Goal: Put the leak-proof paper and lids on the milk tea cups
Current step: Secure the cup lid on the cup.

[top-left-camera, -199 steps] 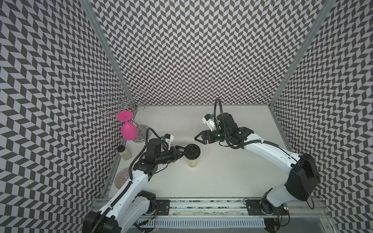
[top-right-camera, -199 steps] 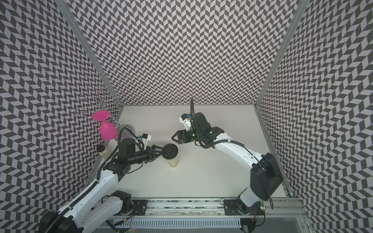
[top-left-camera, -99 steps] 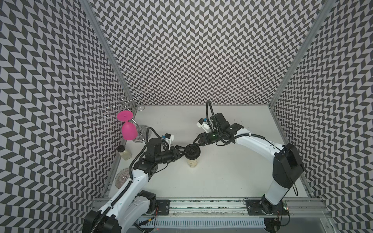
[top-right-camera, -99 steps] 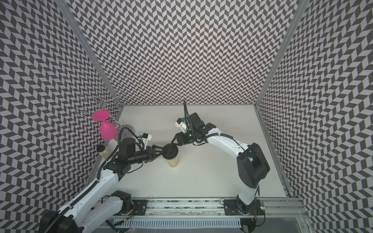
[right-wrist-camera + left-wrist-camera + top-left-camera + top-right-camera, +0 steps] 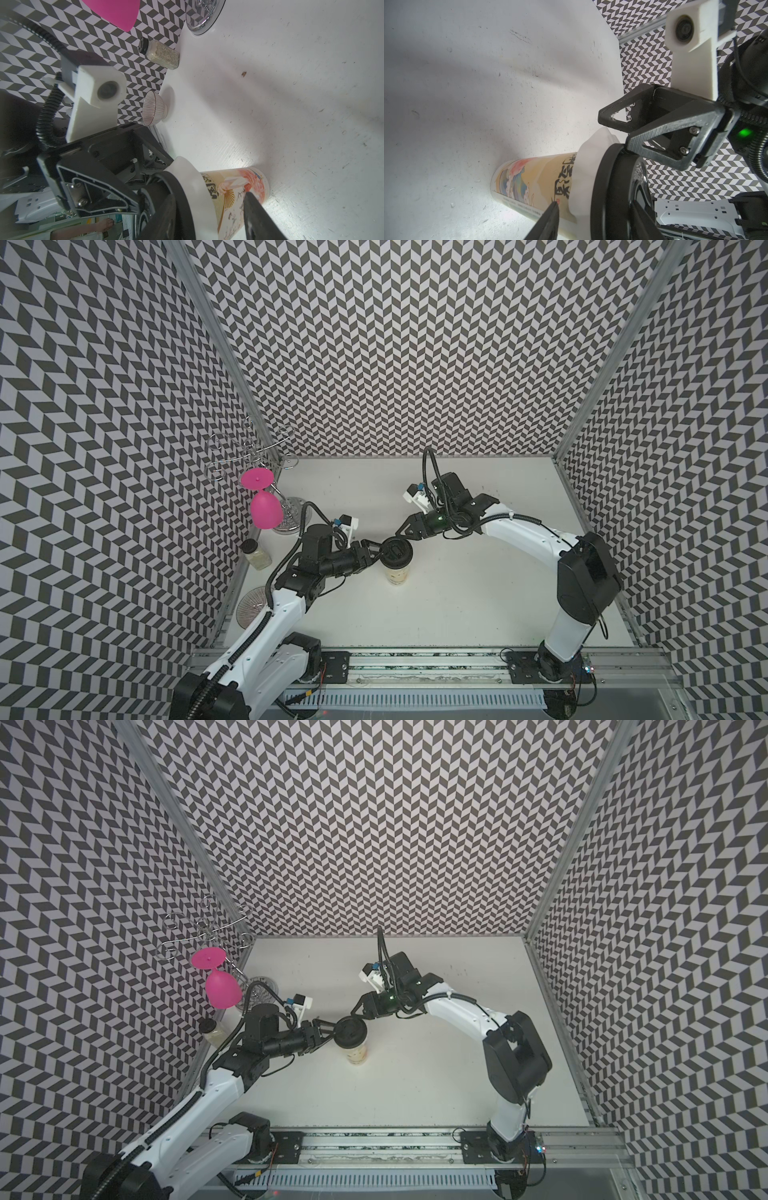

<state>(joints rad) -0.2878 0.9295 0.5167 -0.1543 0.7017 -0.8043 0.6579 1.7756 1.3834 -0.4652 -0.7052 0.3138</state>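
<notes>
Cup (image 5: 398, 574): standing upright near the middle of the tabletop (image 5: 478, 593), long axis running vertical, mouth pointing up, base sitting flat. Its painted print is showing in both wrist views (image 5: 529, 182) (image 5: 234, 187).
Paper (image 5: 583, 166): lying across the cup's mouth, face up. Its edge is folding down round the rim like a short white skirt (image 5: 187, 172).
Lid (image 5: 397, 551): black, sitting on top of the paper and capping the cup in both top views (image 5: 350, 1030).
Left end effector (image 5: 376, 551): reaching in level from the cup's left, jaws standing partway apart at the lid's rim. One finger (image 5: 548, 220) is lying alongside the cup wall below the paper. I cannot tell whether it is gripping.
Right end effector (image 5: 403, 533): slanting down from the far right, jaws partway apart. One fingertip is touching the lid's edge and one finger (image 5: 259, 218) is running along the cup wall. I cannot tell whether it is gripping.
Goblet (image 5: 265, 512): pink, hanging upside down at the left wall.
Jar (image 5: 257, 558): standing by the left wall, well apart from the cup.
</notes>
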